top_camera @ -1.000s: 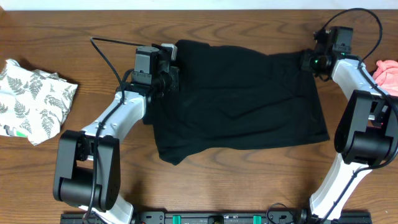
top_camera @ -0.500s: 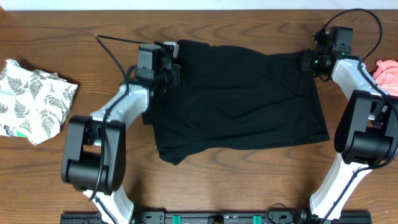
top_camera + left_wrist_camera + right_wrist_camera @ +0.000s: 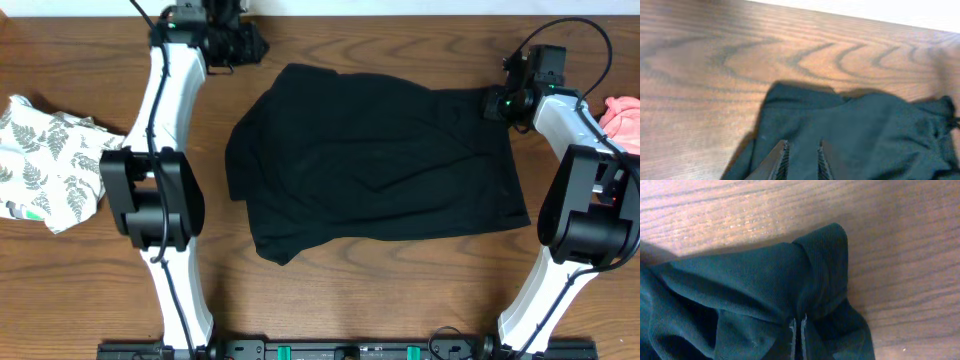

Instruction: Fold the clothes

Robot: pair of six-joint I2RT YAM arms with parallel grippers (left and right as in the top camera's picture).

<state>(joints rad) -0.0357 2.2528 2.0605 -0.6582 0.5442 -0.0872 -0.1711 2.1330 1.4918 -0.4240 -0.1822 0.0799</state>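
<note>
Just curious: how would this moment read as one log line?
right fingers: shut on black garment corner | left fingers: slightly parted, grip unclear | fold: not done

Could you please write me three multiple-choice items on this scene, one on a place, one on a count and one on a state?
1. Where on the brown wooden table does the white fern-print cloth lie?
A) at the left edge
B) in the centre
C) at the right edge

2. How many separate cloth pieces show in the overhead view?
A) two
B) three
C) five

3. What are the right fingers doing?
A) standing wide open above bare wood
B) shut on a corner of the large black fabric garment
C) shut, touching nothing

Answers:
1 A: it sits at the table's left edge, outside the left arm.
2 B: the fern-print cloth, the black garment and a crumpled pink cloth at the right edge.
3 B: the right wrist view shows them closed, with black fabric bunched at their tips.
</note>
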